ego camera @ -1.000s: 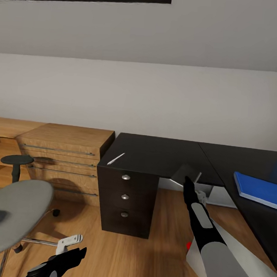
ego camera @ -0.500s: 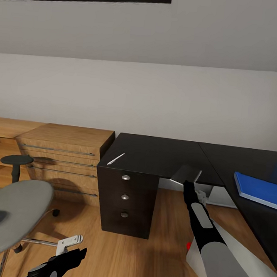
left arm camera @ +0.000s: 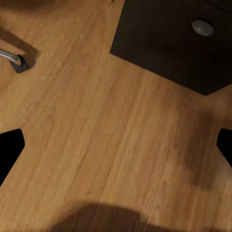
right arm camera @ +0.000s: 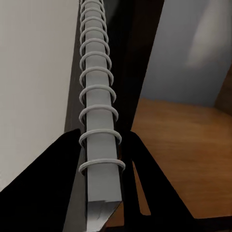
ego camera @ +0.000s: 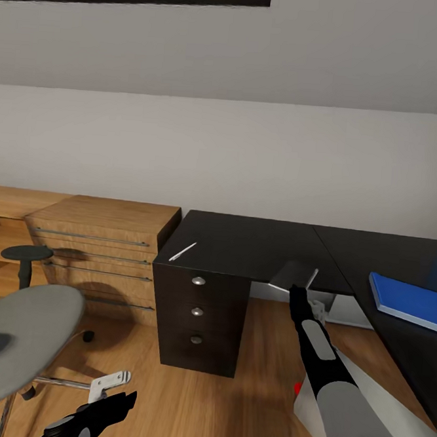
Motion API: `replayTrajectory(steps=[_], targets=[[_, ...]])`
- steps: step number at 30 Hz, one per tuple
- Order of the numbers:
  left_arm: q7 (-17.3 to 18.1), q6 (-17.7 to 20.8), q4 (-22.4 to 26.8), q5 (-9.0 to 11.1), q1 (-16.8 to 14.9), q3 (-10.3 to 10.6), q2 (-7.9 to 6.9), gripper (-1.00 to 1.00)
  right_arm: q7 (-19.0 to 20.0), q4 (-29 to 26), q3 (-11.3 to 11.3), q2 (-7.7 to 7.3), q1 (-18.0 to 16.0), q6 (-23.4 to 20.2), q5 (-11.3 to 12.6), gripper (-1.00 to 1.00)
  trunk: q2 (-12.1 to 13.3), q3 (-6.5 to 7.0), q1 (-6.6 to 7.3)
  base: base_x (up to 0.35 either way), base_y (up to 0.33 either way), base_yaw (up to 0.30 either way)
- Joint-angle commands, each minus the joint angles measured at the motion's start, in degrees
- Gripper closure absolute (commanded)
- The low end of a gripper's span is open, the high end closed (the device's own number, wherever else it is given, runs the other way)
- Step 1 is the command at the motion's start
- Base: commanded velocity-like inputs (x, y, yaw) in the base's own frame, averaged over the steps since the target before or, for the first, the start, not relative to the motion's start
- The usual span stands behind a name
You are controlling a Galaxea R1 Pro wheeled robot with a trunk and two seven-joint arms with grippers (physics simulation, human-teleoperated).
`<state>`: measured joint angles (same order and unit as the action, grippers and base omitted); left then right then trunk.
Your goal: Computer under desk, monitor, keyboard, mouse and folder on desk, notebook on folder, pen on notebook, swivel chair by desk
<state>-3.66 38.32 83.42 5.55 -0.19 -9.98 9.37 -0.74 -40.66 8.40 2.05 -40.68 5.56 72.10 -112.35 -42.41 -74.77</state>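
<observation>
Two arms are seen in the head view: the right tool [ego camera: 295, 291] is clenched on the notebook [ego camera: 295, 274] at the surface [ego camera: 243, 243] edge, centre-right; pen [ego camera: 182, 250] left of it, folder [ego camera: 409, 296] far right, swivel chair [ego camera: 18, 341] lower left. Left wrist view: left tool [left arm camera: 116, 145] is spread wide above the floor [left arm camera: 96, 125]. Right wrist view: the notebook's spiral is gripped between the fingers [right arm camera: 53, 179].

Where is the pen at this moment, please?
In the head view, the pen lies on the desk top near its left front corner, above the black drawer unit and beside the wooden chest.
</observation>
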Motion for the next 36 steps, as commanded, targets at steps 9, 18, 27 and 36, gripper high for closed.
replayTrajectory(steps=[9,18,27,36], targets=[[-0.46,0.15,0.08,0.54,-0.01,0.02,0.03,-1.0,-0.13,-0.39,0.05,-0.03,-0.01,0.12,0.76,1.0,3.6,1.56,1.99,0.0,0.0,0.0],[-0.47,0.02,0.07,0.44,-0.03,0.04,0.03,-1.0,-0.06,-0.55,0.04,-0.03,-0.01,0.13,0.69,1.0,7.21,3.18,3.96,0.0,0.0,0.0],[-0.54,-0.07,0.05,0.41,-0.04,0.79,0.05,-1.0,-0.05,-1.41,0.04,-0.11,-0.01,0.14,0.65,1.0,10.82,4.8,5.94,0.0,0.0,0.0],[-1.24,-0.32,-3.56,0.06,-0.03,4.35,0.03,-1.0,-0.17,-6.66,0.11,-0.23,1.28,0.2,0.56,1.0,11.62,5.16,6.38,0.0,0.0,0.0]])
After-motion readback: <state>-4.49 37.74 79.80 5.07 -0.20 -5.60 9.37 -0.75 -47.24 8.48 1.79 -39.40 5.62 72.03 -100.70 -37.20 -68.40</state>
